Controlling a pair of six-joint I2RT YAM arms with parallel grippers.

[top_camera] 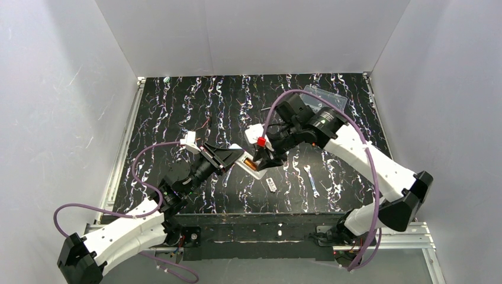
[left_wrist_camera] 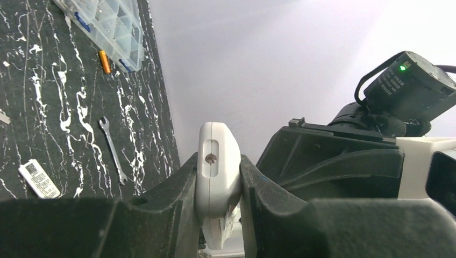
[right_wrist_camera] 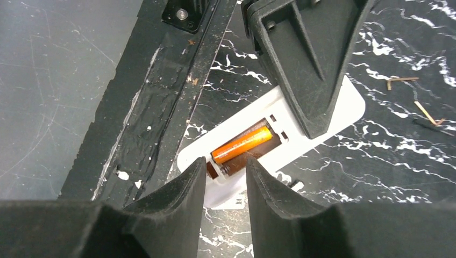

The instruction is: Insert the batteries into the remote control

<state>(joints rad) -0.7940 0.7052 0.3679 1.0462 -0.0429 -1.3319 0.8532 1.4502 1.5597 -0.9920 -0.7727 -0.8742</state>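
Showing the remote control (right_wrist_camera: 347, 105) clamped by the left jaws, compartment up; one battery (right_wrist_camera: 242, 144) is laid along its length, just below the parted, empty right jaws. A second battery (left_wrist_camera: 104, 61) is apparently seen on the bench (left_wrist_camera: 54, 118), well apart.

Left claw (top_camera: 235, 159) gripping remote control (top_camera: 243, 167), wrench (top_camera: 312, 180) nearby

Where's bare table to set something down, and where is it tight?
Bare: the far-left stretch of the table, between the left rail and the left gripper. Tight: the centre, where the right gripper hangs over the remote, with the wrench just beside; the clear box fills the far-right corner.
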